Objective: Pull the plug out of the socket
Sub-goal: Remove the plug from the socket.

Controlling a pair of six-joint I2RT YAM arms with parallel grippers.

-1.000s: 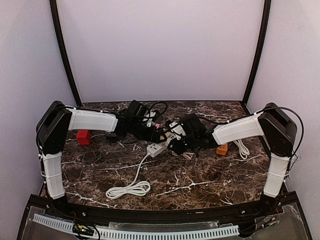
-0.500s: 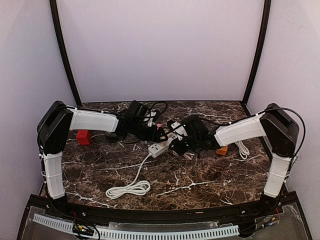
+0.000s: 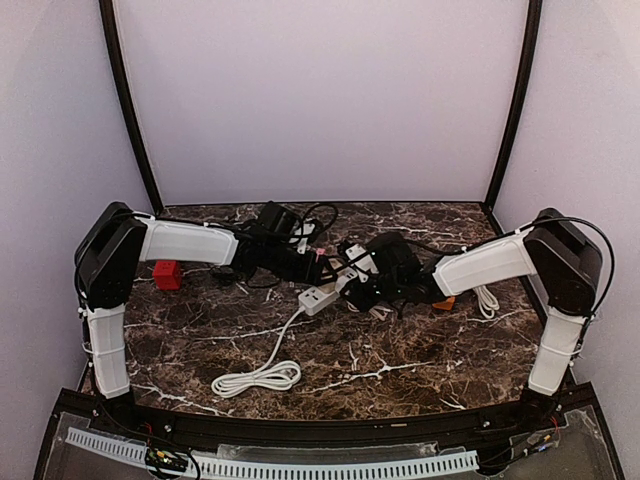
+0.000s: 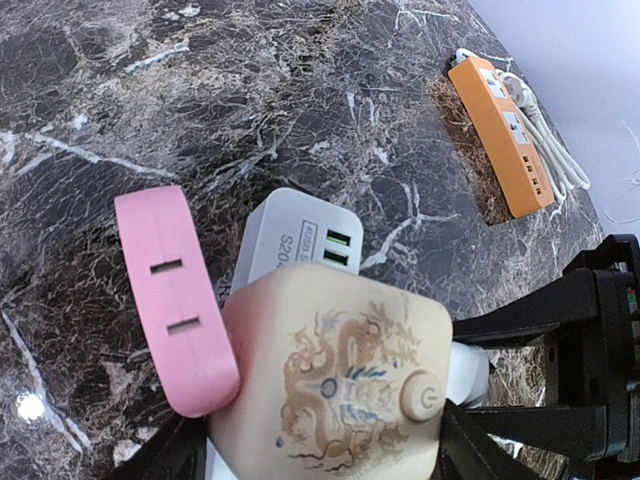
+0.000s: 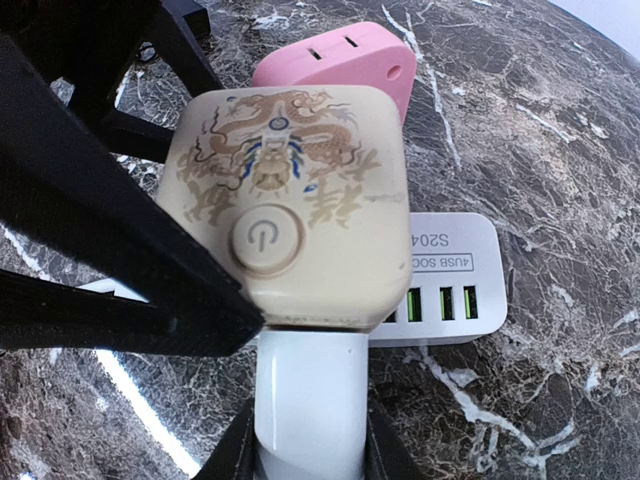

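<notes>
The cream cube socket (image 4: 330, 380) with a dragon print and a power button is held off the table between both grippers. My left gripper (image 4: 320, 450) is shut on its sides. The white plug (image 5: 308, 400) sits seated in the cube's (image 5: 290, 190) lower face, and my right gripper (image 5: 308, 445) is shut on the plug's body. A pink adapter (image 4: 175, 300) sticks out of another face of the cube. In the top view the left gripper (image 3: 322, 262) and right gripper (image 3: 352, 275) meet at the table's middle back.
A white USB power strip (image 3: 318, 297) lies under the cube, its cord running to a coil (image 3: 257, 380) near the front. An orange power strip (image 3: 444, 300) and a white cable (image 3: 487, 297) lie at the right. A red block (image 3: 167, 273) is at the left.
Both grippers and the cube have shifted slightly; the white USB strip has slid a little to the right. The plug stays seated in the cube.
</notes>
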